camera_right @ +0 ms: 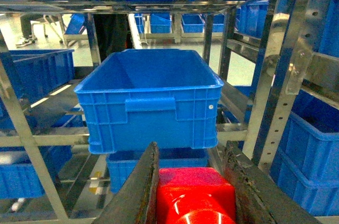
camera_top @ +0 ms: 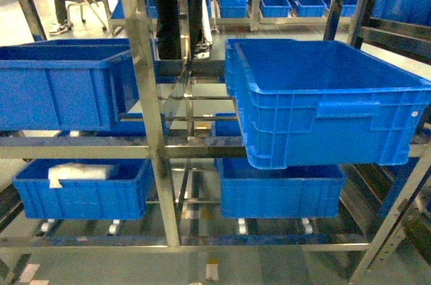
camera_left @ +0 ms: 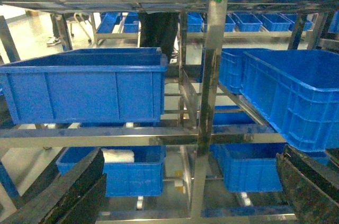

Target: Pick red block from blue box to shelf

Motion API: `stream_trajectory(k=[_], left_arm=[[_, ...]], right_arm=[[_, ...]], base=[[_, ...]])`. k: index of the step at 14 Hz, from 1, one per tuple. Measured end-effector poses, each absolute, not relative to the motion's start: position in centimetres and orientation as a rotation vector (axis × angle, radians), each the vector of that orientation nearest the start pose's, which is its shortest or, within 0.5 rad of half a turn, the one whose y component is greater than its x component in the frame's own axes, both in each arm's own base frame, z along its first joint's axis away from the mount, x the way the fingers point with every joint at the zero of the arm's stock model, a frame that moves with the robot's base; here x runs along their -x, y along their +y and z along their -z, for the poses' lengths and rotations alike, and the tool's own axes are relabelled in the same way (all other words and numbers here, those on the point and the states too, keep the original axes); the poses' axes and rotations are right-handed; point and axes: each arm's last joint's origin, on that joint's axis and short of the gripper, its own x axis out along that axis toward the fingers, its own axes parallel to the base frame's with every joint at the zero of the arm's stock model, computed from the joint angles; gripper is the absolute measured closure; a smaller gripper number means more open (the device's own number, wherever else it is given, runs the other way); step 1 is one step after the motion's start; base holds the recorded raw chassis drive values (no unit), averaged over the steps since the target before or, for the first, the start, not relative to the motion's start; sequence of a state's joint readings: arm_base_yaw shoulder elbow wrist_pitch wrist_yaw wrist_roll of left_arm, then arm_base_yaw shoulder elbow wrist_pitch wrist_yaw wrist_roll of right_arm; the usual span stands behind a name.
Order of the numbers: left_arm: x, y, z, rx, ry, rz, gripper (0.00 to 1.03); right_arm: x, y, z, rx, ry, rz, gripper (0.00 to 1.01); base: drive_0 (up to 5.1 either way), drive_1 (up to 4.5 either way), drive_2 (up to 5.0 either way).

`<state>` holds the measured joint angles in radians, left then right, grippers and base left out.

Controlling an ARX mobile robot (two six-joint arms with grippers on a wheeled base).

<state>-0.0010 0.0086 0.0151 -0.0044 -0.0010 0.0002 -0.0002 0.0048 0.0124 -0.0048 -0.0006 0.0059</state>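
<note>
Seen from the head camera, the shelf fills the frame: a steel rack whose upright post stands just left of centre, with a dark blue ribbed crate seated square on the middle tier at left and a second ribbed crate at right, which overhangs the front rail toward the robot and so presents its open top as the likely drop site. Two lower crates sit beneath, the left one holding a white wrapped item; neither arm, the red block nor the blue box appears in this view. From the left wrist camera, the left end effector shows as two dark fingers at the bottom corners, spread wide with nothing between them, held level before the rack and apparently idle; the steel post rises directly ahead of it. A person's dark-trousered legs stand behind the rack. From the right wrist camera, the red block sits clamped between the two fingers of the right end effector, its glossy face and a rounded stud toward the lens, so the pick from the blue box appears complete. The overhanging crate lies straight ahead and above the block's level; its front wall and rim stand in the way, so the block must be raised over them, and the perforated upright at right narrows the approach.
</note>
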Motion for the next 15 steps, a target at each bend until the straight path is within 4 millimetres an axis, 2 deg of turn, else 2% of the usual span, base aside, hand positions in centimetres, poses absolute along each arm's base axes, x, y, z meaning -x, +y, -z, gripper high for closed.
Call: stream_trajectory(k=[14,15], left_arm=[[-9.73,-0.01,-16.75,0.000,-0.002,0.000,0.05],[-9.73,-0.01,-16.74,0.000,0.000,0.000,0.05]], right_arm=[[-9.72,0.00,-16.69,-0.006,-0.002,0.000,0.72],[-9.72,0.00,-16.67,-0.006,-0.001,0.000,0.72]], base=[[0.0,4.09,-4.1],[0.0,0.00,0.0]])
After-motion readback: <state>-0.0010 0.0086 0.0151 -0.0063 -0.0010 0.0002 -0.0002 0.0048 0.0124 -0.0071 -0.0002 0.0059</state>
